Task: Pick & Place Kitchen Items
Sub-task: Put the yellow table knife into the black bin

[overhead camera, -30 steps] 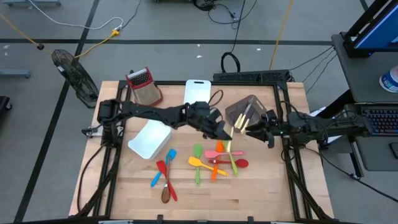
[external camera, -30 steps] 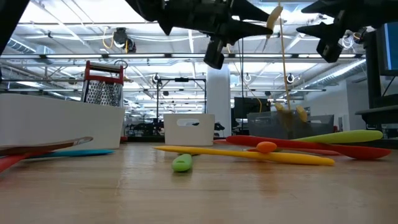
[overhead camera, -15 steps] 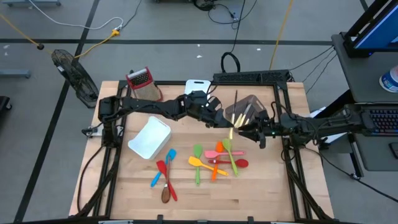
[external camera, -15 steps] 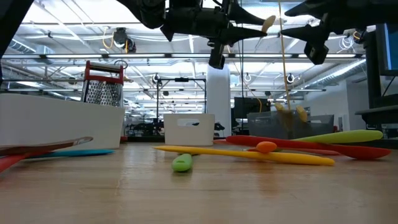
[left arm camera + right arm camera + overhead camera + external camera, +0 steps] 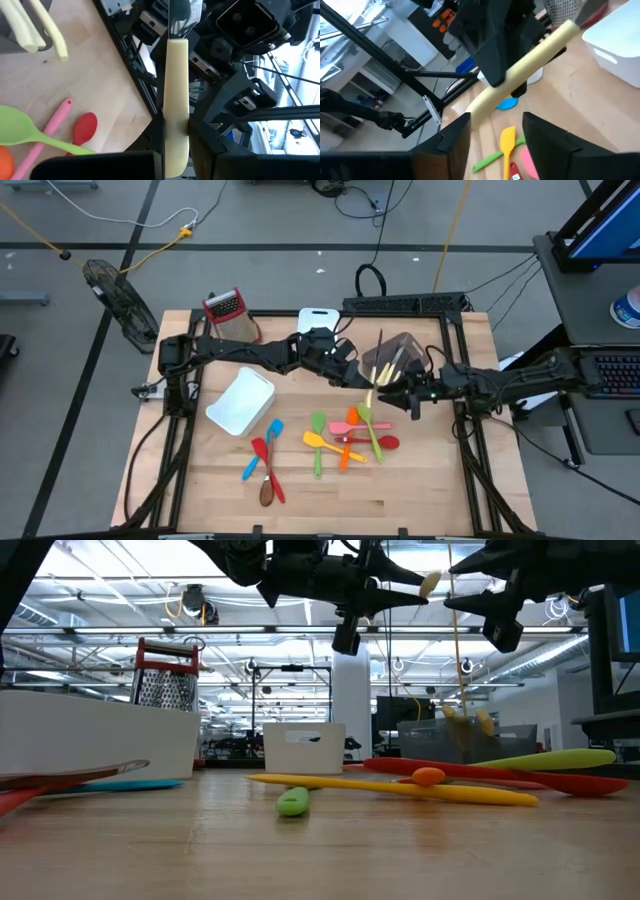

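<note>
I'm holding a cream knife [image 5: 176,90] in my left hand [image 5: 352,377], offering it to my partly open right hand [image 5: 495,131] mid-counter for handover.

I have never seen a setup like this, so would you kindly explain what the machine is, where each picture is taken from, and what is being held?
This is a robot with two dark arms at a wooden table. One picture looks straight down, one looks level across the tabletop, and two come from cameras on the wrists.

On the table lie colourful toy utensils, a white bin, a second white bin, a grey bin holding a few cream pieces, and a metal grater.

The left end effector is shut on a cream utensil, held in the air above the table. The right end effector sits just beyond it with its fingers open just short of the utensil's handle, not gripping. It looks like a handover between arms, though that is only my guess.
</note>
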